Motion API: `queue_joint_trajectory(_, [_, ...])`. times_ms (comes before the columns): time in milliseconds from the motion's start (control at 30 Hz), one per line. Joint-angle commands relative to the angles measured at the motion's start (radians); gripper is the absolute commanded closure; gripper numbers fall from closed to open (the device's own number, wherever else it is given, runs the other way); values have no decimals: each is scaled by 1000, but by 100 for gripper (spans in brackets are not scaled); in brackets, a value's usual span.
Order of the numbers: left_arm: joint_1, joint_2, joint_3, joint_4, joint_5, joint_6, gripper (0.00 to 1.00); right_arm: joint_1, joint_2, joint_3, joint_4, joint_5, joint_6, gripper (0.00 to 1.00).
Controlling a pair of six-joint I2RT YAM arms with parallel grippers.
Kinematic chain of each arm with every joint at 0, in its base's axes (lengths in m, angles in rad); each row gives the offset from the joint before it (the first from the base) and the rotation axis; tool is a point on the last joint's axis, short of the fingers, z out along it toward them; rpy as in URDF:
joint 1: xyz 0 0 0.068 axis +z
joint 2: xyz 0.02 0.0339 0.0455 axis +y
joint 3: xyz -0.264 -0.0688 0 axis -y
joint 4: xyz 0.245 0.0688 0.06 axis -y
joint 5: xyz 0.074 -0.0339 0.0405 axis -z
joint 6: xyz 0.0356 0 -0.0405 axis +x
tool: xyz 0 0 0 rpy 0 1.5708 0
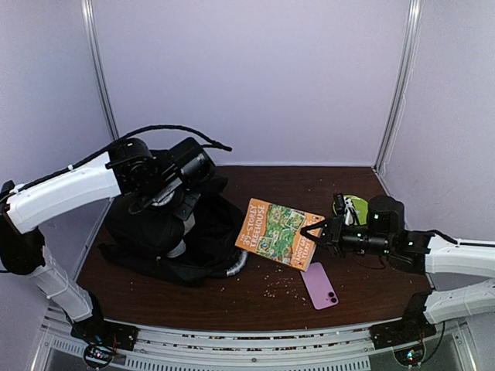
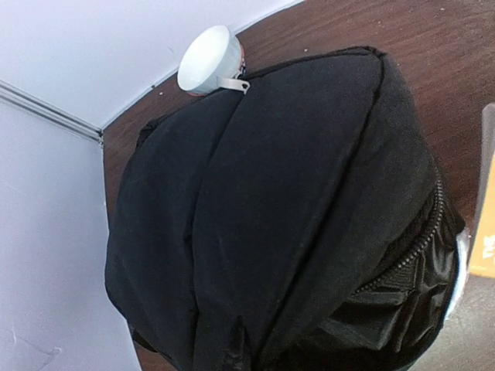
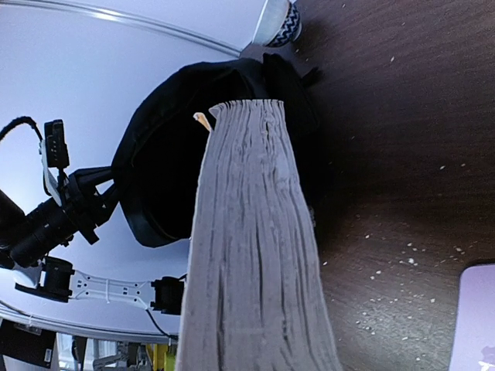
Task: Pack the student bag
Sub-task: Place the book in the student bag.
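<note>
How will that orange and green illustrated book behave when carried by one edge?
The orange and green illustrated book shows a thick page block in the right wrist view, so it probably stays fairly stiff and feels weighty. Gripped at one edge by the right tool, it may pivot or droop.

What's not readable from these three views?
- Left tool: in the top view its own wrist and the student bag hide the fingers; none show in the left wrist view. Open or shut unknown.
- Right tool: in the right wrist view the book covers its fingers.
- Green item: top view, mostly behind the right arm.
- Phone: right wrist view, cut by the frame edge.
</note>
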Motion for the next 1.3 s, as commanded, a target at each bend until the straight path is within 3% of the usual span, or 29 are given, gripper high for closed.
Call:
queue_joint_trajectory(0, [-1,-93,-19,208,87,54,100,39,72,103,263,-134,73,100])
queue_joint_trajectory(200, [16,-169,-74,306,175,41,100,68,216,169,440,-169,167,100])
queue_joint_trajectory(767, [36,-231,-94,457,179,-9,100,108,465,278,469,-119,300,100])
queue_joint_trajectory(1267, [35,-267,-160,531,205,-20,100,111,552,276,623,142,520,100])
